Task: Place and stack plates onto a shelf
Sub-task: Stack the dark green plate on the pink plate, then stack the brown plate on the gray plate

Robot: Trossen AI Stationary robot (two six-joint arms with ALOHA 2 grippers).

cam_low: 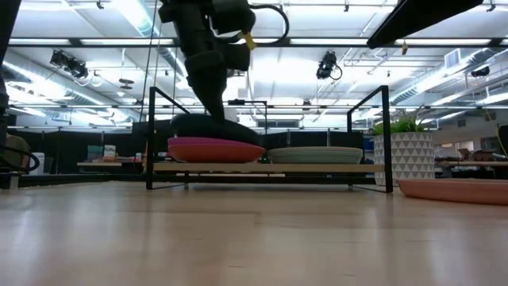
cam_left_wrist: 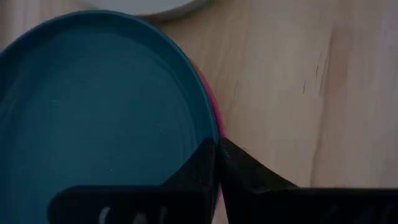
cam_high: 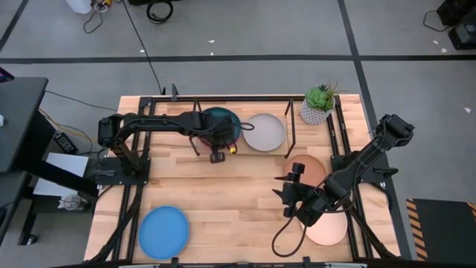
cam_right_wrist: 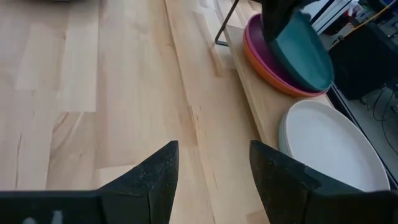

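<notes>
A potted plant point(cam_high: 318, 104) stands by the shelf point(cam_high: 291, 134), where the left gripper point(cam_left_wrist: 217, 163) pinches a teal plate point(cam_left_wrist: 93, 112) atop two stacked plates beside a grey plate point(cam_high: 265, 131); right fingers point(cam_right_wrist: 155, 177) gape wide over the counter point(cam_high: 223, 201).

A grey floor point(cam_high: 297, 30) crossed by dark tape lines point(cam_high: 223, 58) surrounds the butcher-block table point(cam_high: 223, 186). Black cables point(cam_high: 152, 11) lie on it. A black desk point(cam_high: 18, 123) stands beside the table. Long ceiling lights point(cam_low: 317, 44) glow over a dim hall, with further desks point(cam_low: 95, 164) behind.
</notes>
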